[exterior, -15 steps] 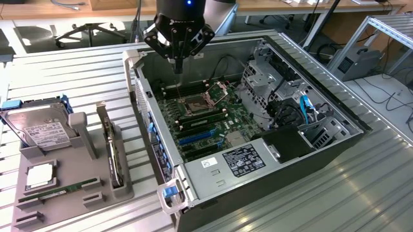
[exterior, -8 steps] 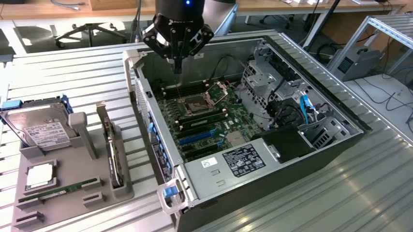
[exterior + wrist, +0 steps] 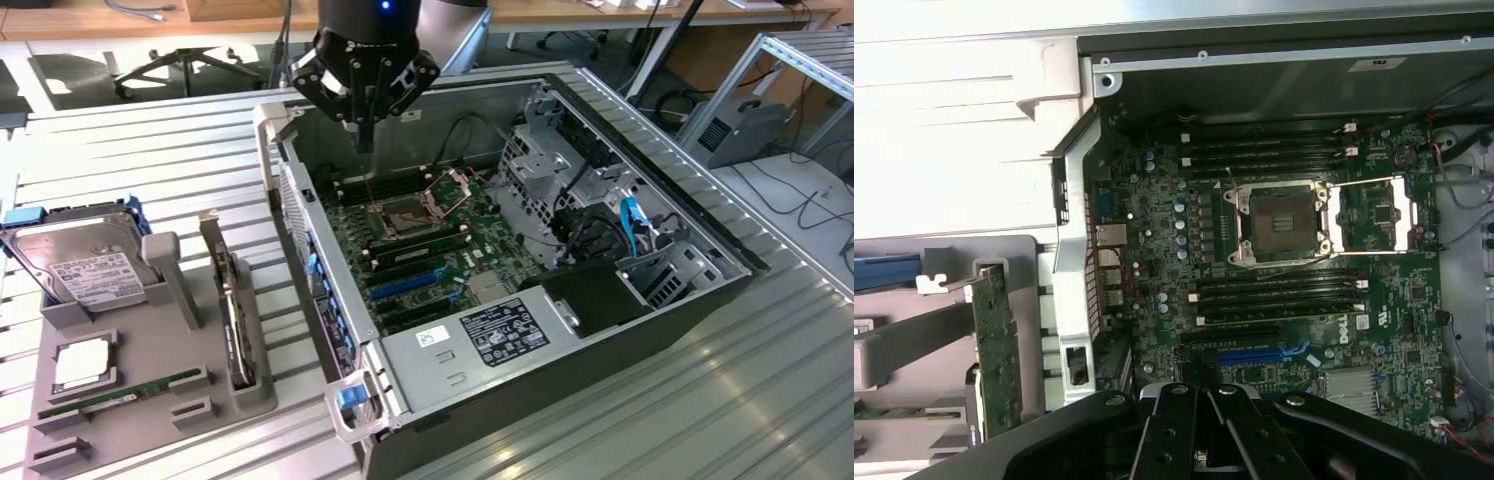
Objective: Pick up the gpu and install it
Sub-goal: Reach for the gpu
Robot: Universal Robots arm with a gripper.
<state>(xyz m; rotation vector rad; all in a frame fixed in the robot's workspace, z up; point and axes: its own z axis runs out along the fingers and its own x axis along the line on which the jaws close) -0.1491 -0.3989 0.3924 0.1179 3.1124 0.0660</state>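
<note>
The gpu (image 3: pixel 236 322) stands on its long edge in a slot of the grey parts tray (image 3: pixel 134 400), to the exterior view's left of the open computer case (image 3: pixel 534 340). The wrist view shows it as a thin card (image 3: pixel 996 350) with a silver bracket at one end. My gripper (image 3: pixel 363 140) hangs over the far end of the case, above the motherboard (image 3: pixel 427 245), well apart from the gpu. Its fingers (image 3: pixel 1184 430) are shut together and hold nothing. Blue expansion slots (image 3: pixel 1254 355) lie on the motherboard beyond the fingertips.
The tray also carries a silver hard drive (image 3: pixel 83 265), a CPU (image 3: pixel 83 365) and a green RAM stick (image 3: pixel 120 395). Inside the case are the open CPU socket (image 3: pixel 1284 220), a power supply (image 3: pixel 501 335) and cables (image 3: pixel 627 225). The case's side wall (image 3: pixel 300 220) stands between tray and motherboard.
</note>
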